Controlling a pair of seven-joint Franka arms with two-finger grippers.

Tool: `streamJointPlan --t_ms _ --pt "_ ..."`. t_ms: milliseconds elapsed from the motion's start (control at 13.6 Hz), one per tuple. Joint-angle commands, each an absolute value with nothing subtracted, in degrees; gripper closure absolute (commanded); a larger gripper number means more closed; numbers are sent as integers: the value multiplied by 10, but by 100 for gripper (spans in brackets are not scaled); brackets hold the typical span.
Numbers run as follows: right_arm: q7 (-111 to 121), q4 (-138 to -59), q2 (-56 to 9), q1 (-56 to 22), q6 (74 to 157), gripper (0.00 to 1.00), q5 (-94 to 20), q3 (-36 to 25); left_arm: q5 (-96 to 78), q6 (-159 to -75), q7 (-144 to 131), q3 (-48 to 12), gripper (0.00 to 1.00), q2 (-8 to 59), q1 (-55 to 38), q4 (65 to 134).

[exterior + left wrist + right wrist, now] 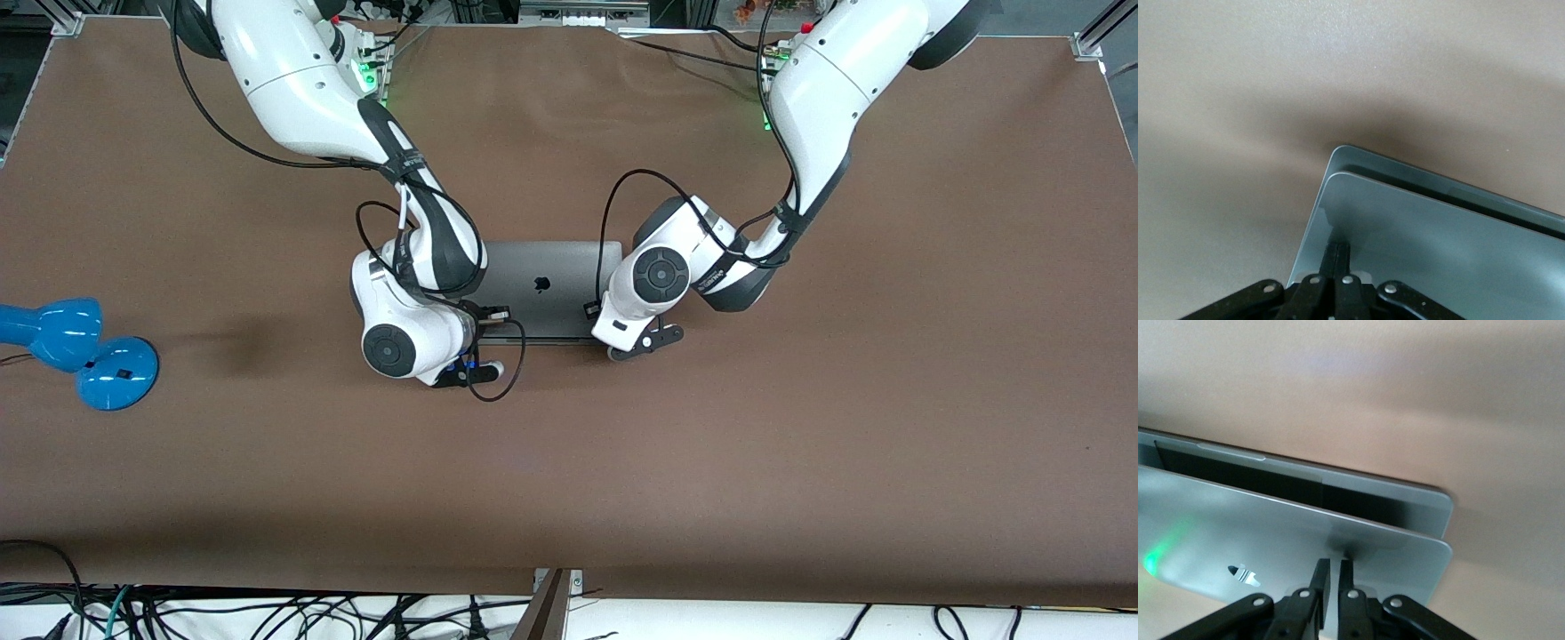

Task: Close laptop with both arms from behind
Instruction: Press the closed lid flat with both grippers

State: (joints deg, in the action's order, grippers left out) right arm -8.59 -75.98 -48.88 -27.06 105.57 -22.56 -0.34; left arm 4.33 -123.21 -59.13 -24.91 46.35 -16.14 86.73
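Observation:
The grey laptop [542,283] lies mid-table with its logo side up and its lid [1431,247] tilted low over the base [1358,160], leaving a narrow dark slit [1238,473]. My left gripper [1339,250] is shut, and its fingertips rest on the lid near the corner toward the left arm's end. My right gripper [1334,570] is slightly open with nothing between its fingers, and presses the lid [1271,540] near the other corner. In the front view the left gripper [594,311] and the right gripper [491,314] sit at the lid's two ends, mostly hidden under the white hands.
A blue lamp [80,347] lies on the brown table [800,427] toward the right arm's end. Black cables [498,378] loop from both wrists beside the laptop. More cables hang along the table edge nearest the front camera.

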Motion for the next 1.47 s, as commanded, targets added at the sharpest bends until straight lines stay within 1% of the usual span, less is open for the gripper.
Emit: streamJointPlan --t_ms 0,440,807,1028,1101,1174,1248,1394 --pt "-55 -758 -497 -261 1067 88 -219 -1 65 -1239 -598 -242 100 477 -171 848" --pt "-39 -758 -506 -258 1090 88 -220 -1 76 -1246 -599 -242 100 485 -171 848" --pt "-38 -758 -506 -258 1090 88 -220 -1 77 -1252 -599 -242 100 490 -171 848" --pt "-9 -758 -510 -258 1092 90 -220 -1 77 -1251 -599 -242 100 487 -170 847" --pt "3 -758 -510 -258 1095 90 -220 -1 77 -1250 -599 -243 78 483 -167 847" --pt "4 -758 -510 -258 1101 90 -218 -1 78 -1248 -599 -243 48 480 -164 846" --pt "6 -758 -511 -258 1106 90 -218 -1 79 -1247 -600 -243 0 472 -162 846" --pt "7 -758 -511 -258 1106 90 -221 -1 80 -1230 -598 -246 0 453 -148 848"
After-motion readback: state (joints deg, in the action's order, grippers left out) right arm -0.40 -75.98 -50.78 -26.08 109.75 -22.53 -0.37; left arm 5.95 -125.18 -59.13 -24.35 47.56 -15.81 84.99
